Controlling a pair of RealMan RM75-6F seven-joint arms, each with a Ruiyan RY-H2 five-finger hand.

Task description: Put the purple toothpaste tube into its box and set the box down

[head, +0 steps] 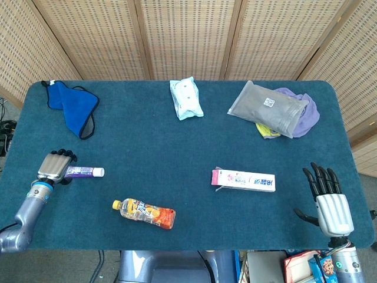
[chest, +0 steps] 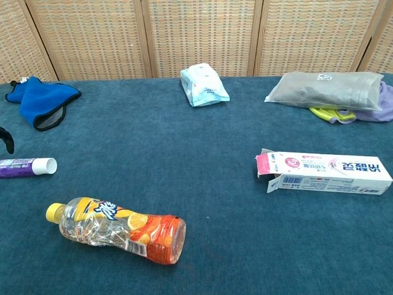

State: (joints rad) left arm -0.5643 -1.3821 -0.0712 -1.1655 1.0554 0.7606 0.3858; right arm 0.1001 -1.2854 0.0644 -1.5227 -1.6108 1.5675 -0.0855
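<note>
**Left hand at the toothpaste tube, box lying open mid-worktop**

The purple toothpaste tube (head: 83, 171) lies flat near the left edge of the blue worktop (head: 177, 147), its white cap pointing toward the middle. The left hand (head: 55, 166) sits over the tube's tail end with its dark fingers curled downward around it. From the head view I cannot tell whether the fingers actually grip the tube or only rest against it; the chest view shows just a dark fingertip at the left border, above the tube.

The toothpaste box (head: 244, 179) lies on its side right of centre, well apart from the tube, with the flap at its left end standing open. The right hand (head: 326, 194) hovers near the worktop's right front corner, palm down, fingers spread and straight, holding nothing.

A plastic drink bottle (head: 144, 213) with a yellow cap lies on its side between tube and box, nearer the front edge. Along the far side are a blue cloth (head: 73, 106), a pale blue wipes pack (head: 186, 98) and a grey pouch (head: 268, 108) resting on purple and yellow fabric.
</note>
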